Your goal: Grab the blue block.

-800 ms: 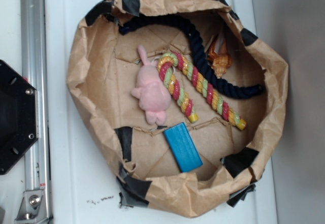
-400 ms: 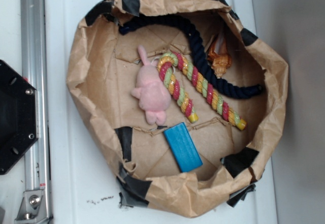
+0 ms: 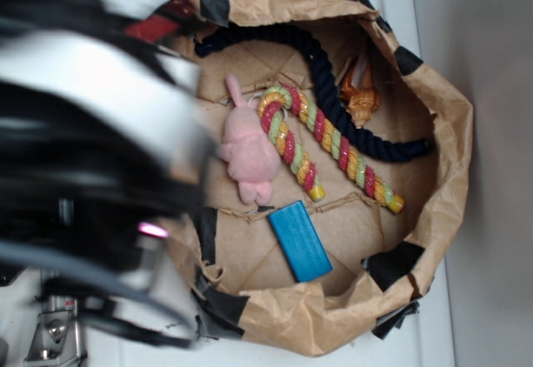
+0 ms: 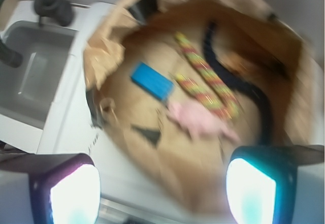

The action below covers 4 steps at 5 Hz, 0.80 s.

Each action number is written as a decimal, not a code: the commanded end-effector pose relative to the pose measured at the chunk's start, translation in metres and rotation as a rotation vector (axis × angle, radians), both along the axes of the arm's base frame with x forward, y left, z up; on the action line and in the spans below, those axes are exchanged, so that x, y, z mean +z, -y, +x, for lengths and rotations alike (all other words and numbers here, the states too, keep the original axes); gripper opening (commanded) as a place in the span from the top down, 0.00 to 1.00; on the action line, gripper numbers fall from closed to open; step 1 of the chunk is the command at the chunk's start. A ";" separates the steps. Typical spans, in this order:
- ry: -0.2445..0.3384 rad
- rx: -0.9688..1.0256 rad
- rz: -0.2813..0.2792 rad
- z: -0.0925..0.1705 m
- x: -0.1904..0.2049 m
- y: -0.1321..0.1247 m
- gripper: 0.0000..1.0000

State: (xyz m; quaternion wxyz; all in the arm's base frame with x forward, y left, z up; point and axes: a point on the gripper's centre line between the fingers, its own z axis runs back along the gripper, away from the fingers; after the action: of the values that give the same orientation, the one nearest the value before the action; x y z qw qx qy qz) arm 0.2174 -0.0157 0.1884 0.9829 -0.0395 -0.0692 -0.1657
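The blue block [image 3: 300,240] lies flat on the brown paper near the front of the paper-lined basin [image 3: 454,159]; the wrist view shows the blue block [image 4: 152,81] at upper left of the paper. My arm fills the left of the exterior view as a blur, high over the basin's left rim. My gripper [image 4: 162,191] is open, its two fingertips [image 4: 76,196] wide apart with nothing between them, well above and away from the block.
A pink plush toy [image 3: 248,152], a striped red-yellow-green candy cane, a dark navy rope [image 3: 333,84] and an orange seashell [image 3: 360,96] lie in the basin. A grey sink [image 4: 30,76] shows left in the wrist view.
The arm has swung into the exterior view from the left, blurred with motion. Block and toys have not moved.
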 end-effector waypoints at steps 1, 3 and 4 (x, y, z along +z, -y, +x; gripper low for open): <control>0.028 -0.142 0.103 0.085 -0.067 -0.008 0.00; 0.121 -0.448 0.078 0.051 -0.104 0.009 0.00; 0.152 -0.609 0.084 0.033 -0.114 0.036 0.00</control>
State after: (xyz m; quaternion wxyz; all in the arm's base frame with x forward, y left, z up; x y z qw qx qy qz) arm 0.2502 -0.0426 0.0642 0.8903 -0.0105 -0.0976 -0.4447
